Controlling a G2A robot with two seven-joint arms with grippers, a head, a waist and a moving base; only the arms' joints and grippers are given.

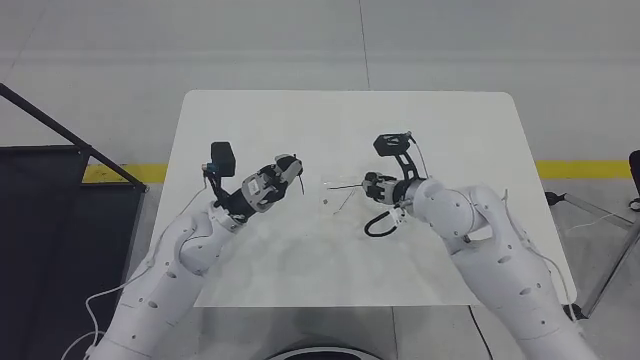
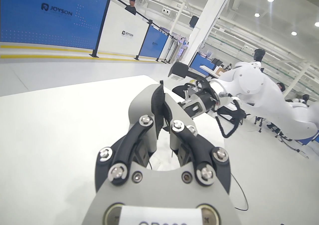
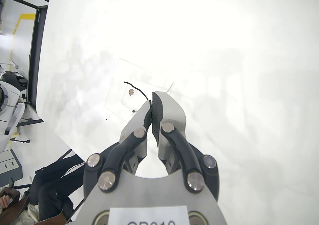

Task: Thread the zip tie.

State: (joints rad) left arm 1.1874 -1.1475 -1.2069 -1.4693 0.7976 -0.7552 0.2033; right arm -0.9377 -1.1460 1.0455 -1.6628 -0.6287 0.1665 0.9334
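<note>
My right gripper (image 1: 368,187) (image 3: 152,96) is shut on a thin black zip tie (image 1: 345,187) (image 3: 137,89) just above the middle of the white table (image 1: 450,130). The tie's free end sticks out toward the left arm. My left gripper (image 1: 291,168) (image 2: 162,96) is shut on another thin black strip (image 1: 301,184) (image 2: 161,84). A short tip of that strip pokes past the fingertips and a strand hangs below. A gap lies between the two grippers. I cannot tell whether both strips are one tie. The right gripper (image 2: 193,106) faces the left one.
A clear plastic sheet (image 3: 134,79) lies flat on the table under the tie's free end, with a small brownish spot (image 3: 131,92) on it. A black cable loop (image 1: 380,228) hangs by the right wrist. A dark panel (image 1: 40,210) stands off the table's left edge.
</note>
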